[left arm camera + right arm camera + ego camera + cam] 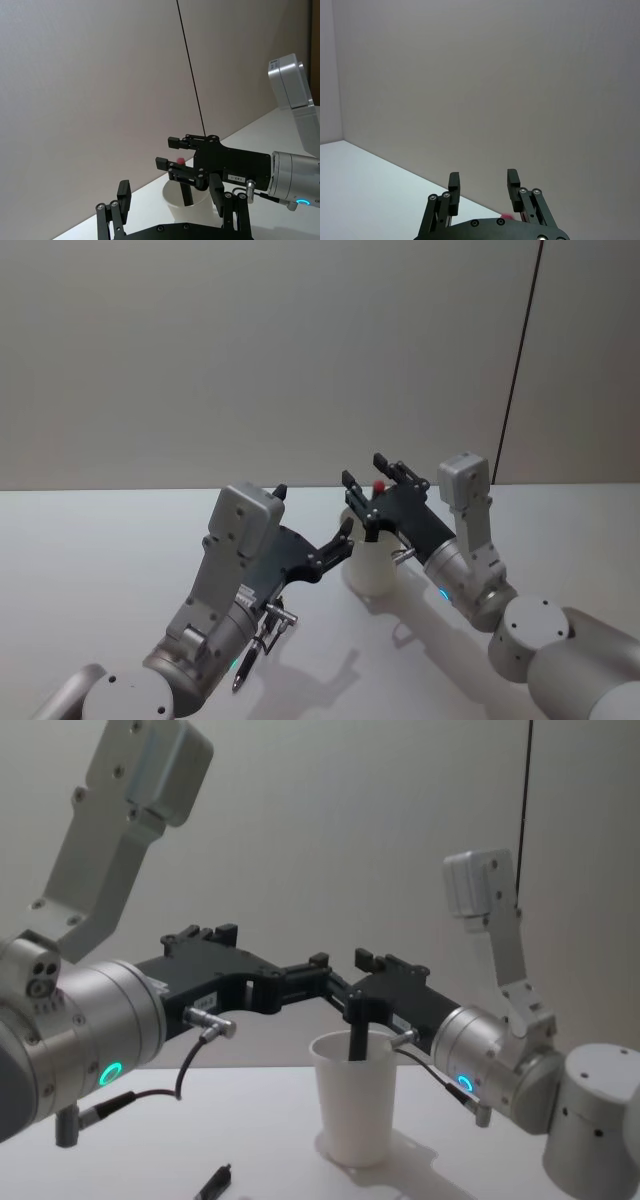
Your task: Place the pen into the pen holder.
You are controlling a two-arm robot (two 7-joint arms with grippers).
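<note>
The right gripper (366, 475) hangs above the cup (355, 1110) with its 2 fingers spread. The left gripper (170, 191), also spread, is near the cup's rim. The pen (357, 1032) stands in the cup, its red top (378, 485) between the right fingers.

The pen holder (355, 1120) is plain white, the pen (357, 1038) black, red-tipped.
</note>
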